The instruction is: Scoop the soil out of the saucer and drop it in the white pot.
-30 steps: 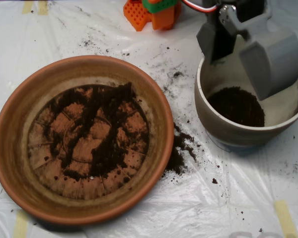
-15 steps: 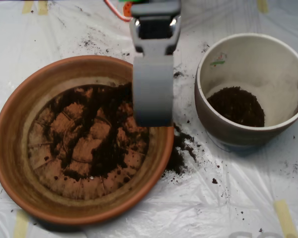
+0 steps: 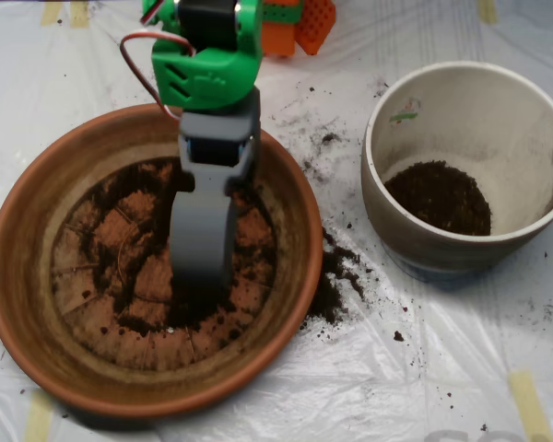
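— What did we see under everything?
— A white plastic sheet [image 3: 461,359], wrinkled, covered the table.
— And on it?
— We found yellowish tape strips: one [image 3: 530,405] at lower right, one [image 3: 39,419] at lower left, one [image 3: 52,12] at the top-left edge.

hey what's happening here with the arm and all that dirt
A small robot arm with a grey clamshell end effector is down inside the large round terracotta saucer, its tip in the dark loose soil spread thinly over the ridged base. To the right, the round off-white pot already holds a mound of soil at its bottom. Some spilled soil lies on the white plastic sheet between the two.
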Motion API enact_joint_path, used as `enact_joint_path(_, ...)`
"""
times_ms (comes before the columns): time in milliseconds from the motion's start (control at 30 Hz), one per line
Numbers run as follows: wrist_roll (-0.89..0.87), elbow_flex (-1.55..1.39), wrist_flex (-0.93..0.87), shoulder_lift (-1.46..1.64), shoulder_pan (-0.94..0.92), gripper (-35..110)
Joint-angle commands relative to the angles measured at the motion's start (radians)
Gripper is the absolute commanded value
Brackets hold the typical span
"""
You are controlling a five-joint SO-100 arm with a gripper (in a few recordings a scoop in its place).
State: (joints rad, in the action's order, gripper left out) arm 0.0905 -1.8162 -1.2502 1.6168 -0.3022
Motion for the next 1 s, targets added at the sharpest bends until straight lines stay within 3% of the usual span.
enact_joint_path(0,0.023,0.12,-0.051,-0.077,-0.015,62)
enact_joint_path(233,0.044,0.19,-0.067,-0.252,-0.037,67)
enact_joint_path(700,0.04,0.63,-0.256,-0.603,-0.115,68)
enact_joint_path(967,0.055,0.65,-0.23,-0.634,-0.107,63)
